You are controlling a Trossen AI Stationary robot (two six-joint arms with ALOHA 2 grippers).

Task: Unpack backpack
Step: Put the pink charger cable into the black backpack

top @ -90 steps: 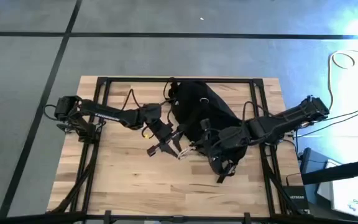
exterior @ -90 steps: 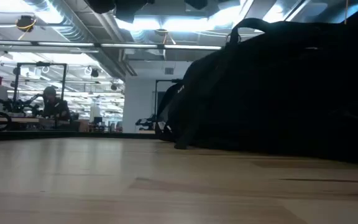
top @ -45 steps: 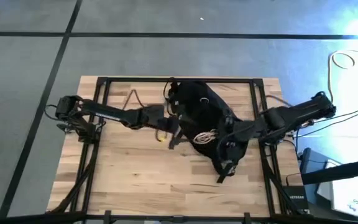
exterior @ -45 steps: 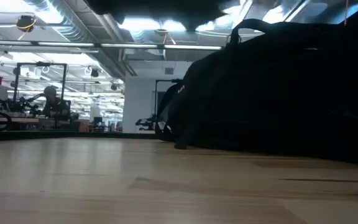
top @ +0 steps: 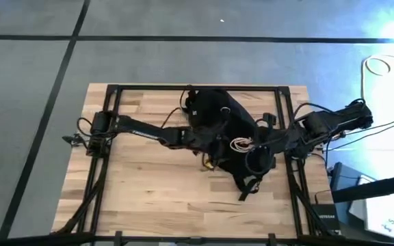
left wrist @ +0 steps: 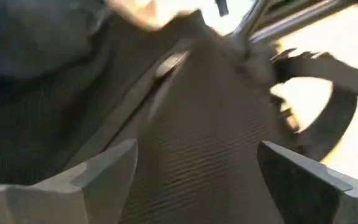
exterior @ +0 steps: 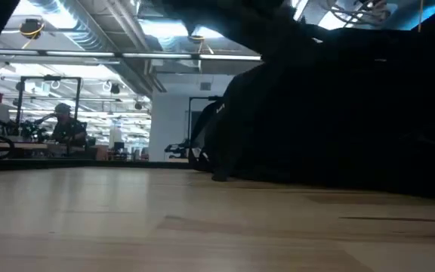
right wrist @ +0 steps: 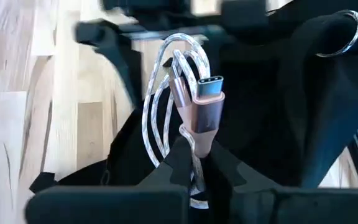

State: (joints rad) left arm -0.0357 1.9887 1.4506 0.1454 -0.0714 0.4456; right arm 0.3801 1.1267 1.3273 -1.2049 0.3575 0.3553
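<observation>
Wooden desk (top: 135, 184), grey floor around. Backpack (top: 217, 119): mid-desk, under both arms. Right jaws (right wrist: 194, 158): pinched on coiled white cable (right wrist: 166, 93), held just above bag. Left jaws (left wrist: 197, 180): wide, fabric between. Risk: thin cable slipping free; loops snagging a strap.

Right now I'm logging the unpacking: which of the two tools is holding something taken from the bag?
The right tool: it is shut on a coiled white braided cable over the large black fabric backpack. The left tool is open, holding nothing.
</observation>
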